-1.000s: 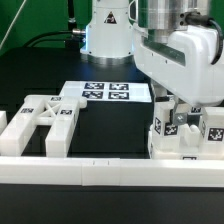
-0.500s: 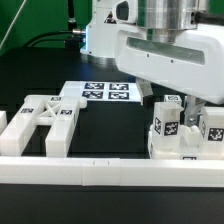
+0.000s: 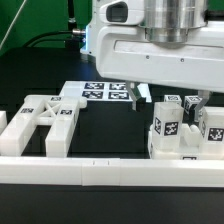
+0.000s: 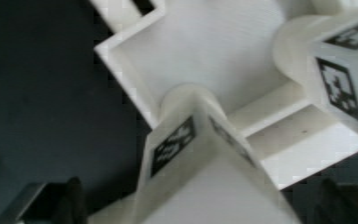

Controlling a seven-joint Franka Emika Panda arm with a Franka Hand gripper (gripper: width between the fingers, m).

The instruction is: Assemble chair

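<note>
Chair posts [image 3: 168, 123] nr, just below fingers [image 3: 139, 97]

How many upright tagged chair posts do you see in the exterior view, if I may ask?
4, all at its right: front post, two rear posts, edge post. The arm may hide more.

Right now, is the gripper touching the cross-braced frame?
Apart. The exterior view shows the gripper near the marker board, with bare black table between it and the cross-braced frame.
</note>
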